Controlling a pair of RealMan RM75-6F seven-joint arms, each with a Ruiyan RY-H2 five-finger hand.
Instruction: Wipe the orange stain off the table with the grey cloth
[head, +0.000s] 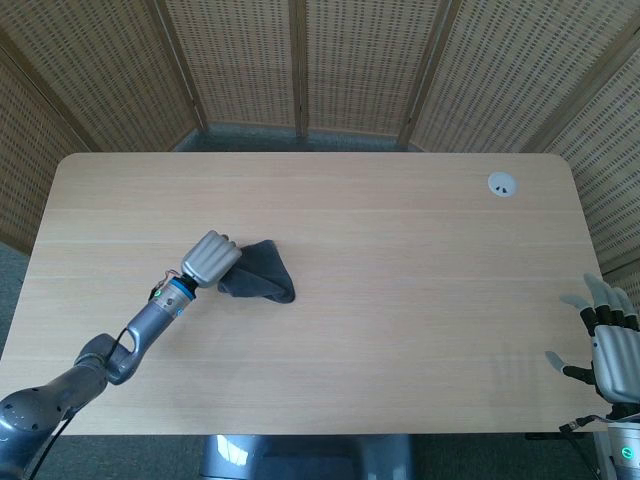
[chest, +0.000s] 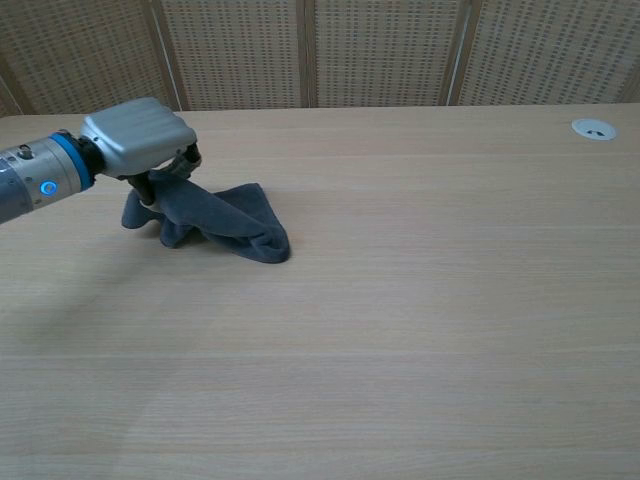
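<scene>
Grey cloth on the table, bunched end in left hand's closed grip.

The crumpled grey cloth lies on the pale wooden table left of centre, under the left hand; the right hand sits at lower right.

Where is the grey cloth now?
In both views the grey cloth lies on the left half of the table, its left end held by the left hand.
</scene>
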